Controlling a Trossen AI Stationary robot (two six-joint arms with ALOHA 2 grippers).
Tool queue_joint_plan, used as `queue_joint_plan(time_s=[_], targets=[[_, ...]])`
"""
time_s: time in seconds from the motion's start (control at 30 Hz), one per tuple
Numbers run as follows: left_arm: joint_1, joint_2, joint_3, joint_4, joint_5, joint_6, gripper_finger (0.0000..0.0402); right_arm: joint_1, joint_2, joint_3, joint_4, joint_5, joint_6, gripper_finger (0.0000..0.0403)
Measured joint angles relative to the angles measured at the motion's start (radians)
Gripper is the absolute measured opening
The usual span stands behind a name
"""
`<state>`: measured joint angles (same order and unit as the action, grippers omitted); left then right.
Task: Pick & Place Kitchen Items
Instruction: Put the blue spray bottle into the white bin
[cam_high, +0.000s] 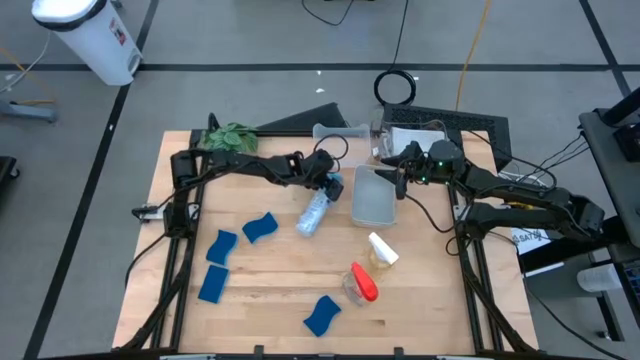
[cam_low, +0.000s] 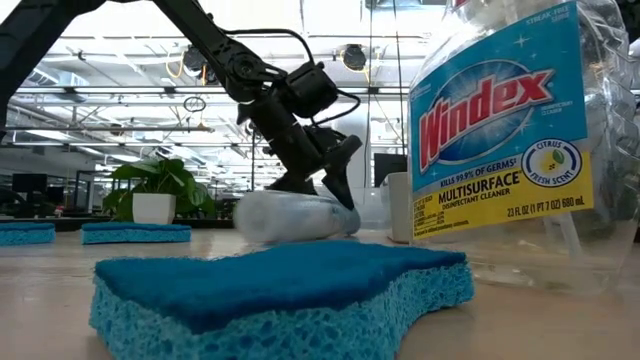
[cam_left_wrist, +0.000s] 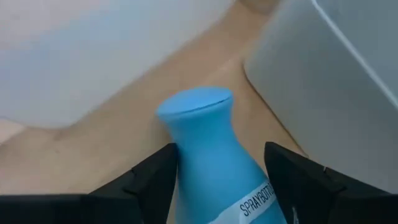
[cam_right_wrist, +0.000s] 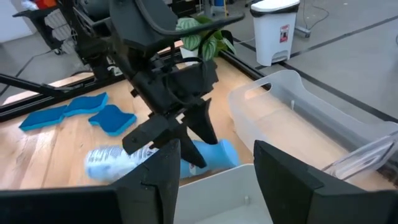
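Note:
A clear bottle with a blue top (cam_high: 314, 212) lies on its side on the table near the middle. My left gripper (cam_high: 330, 185) is open, low over it. Its fingers point down and stand on either side of the blue top (cam_left_wrist: 208, 130); I cannot tell whether they touch it. The gripper also shows in the low view (cam_low: 335, 190). My right gripper (cam_high: 400, 178) is open and empty above the far right corner of a clear bin (cam_high: 372, 200). Bottles with a white top (cam_high: 382, 250) and a red top (cam_high: 362, 283) stand nearer the front.
Several blue sponges (cam_high: 260, 227) (cam_high: 220, 245) (cam_high: 213, 285) (cam_high: 322, 315) lie on the left and front of the table. A second clear bin (cam_high: 345, 133) stands at the back and a potted plant (cam_high: 228, 137) at the back left. A Windex bottle (cam_low: 510, 140) stands close to the low camera.

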<state>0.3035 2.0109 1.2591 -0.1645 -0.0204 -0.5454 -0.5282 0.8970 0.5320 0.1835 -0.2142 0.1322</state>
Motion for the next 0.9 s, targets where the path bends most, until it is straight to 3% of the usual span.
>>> queue_joint_plan(time_s=[0.33,0.63,0.9], targets=[[-0.001,-0.002,0.0,-0.149,0.183,0.108,0.0203,0.0,0.0,0.0,-0.001,0.0,-0.002,0.0171],[-0.041,-0.001,-0.002,-0.161,0.176,0.229,0.0179,0.0,0.0,0.0,-0.001,0.0,-0.002,0.0171],[-0.058,0.007,0.0,-0.188,0.198,0.23,0.0238,0.0,0.0,0.0,-0.001,0.001,-0.002,0.0171]])
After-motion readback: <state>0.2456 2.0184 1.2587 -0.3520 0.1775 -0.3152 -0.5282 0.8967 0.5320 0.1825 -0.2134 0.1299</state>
